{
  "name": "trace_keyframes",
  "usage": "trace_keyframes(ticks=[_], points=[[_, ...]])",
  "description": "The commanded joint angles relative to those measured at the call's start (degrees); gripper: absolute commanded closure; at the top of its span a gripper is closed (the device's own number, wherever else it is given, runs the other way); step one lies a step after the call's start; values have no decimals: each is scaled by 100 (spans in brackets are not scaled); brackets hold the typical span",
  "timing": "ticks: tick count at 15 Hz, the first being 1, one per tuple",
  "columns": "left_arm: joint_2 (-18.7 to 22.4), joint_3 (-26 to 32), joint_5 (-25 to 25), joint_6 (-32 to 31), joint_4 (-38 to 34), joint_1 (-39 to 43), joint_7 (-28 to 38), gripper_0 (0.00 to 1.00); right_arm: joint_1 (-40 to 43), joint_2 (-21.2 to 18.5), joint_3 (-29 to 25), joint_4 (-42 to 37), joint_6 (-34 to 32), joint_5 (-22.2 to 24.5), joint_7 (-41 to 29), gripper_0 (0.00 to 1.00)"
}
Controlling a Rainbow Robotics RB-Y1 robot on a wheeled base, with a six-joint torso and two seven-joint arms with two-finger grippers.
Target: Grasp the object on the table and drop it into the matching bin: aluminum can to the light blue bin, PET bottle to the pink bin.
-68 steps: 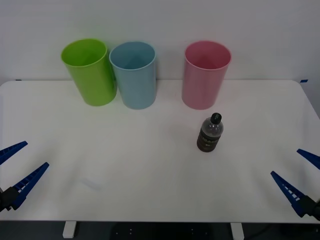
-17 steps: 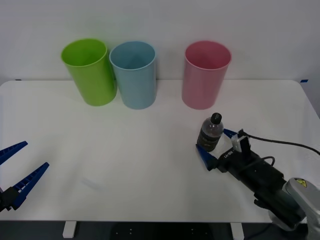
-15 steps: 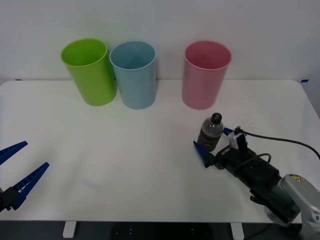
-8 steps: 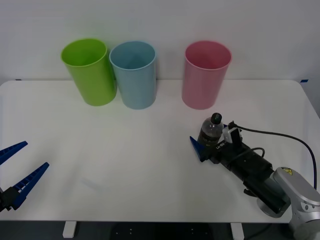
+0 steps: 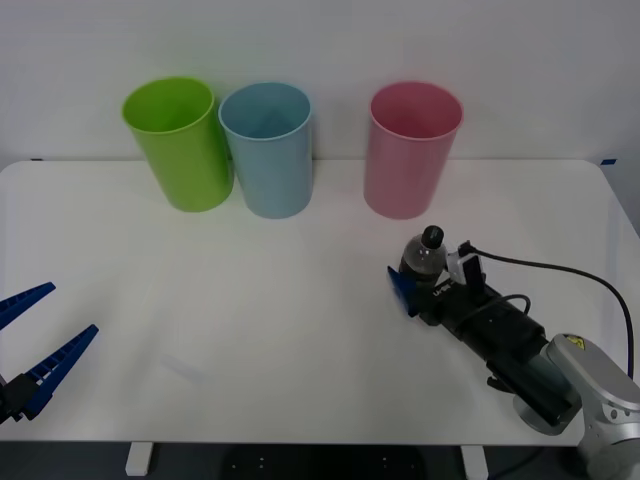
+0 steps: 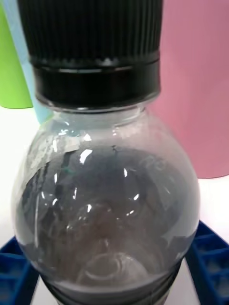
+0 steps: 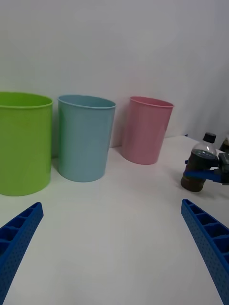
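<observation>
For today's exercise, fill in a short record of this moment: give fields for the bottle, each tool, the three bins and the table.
PET bottle: upright on the table, black cap on, in front of the pink bin
right tool: blue fingers on both sides of the bottle's body
left tool: open, parked at the near left table edge
bins: lime green bin, light blue bin, pink bin, in a row at the back
table: white

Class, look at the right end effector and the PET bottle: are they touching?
Not touching yet. In the right wrist view the PET bottle nearly fills the space between the right end effector, and both blue fingers are closing on its sides with a small gap left.
</observation>
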Motion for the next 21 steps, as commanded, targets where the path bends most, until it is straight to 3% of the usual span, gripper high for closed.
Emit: trace_keyframes(ticks=[1,12,16,21], points=[[0,0,0,0,0,0,0,0,8,0,-1,-2,-9,-26,8,100],[0,0,0,0,0,0,0,0,16,0,-124,-582,122,-298,-150,100],[0,0,0,0,0,0,0,0,52,-149,-221,-1214,228,123,-1258,100],[0,0,0,0,0,0,0,0,140,-562,-300,-2041,386,229,-2391,100]])
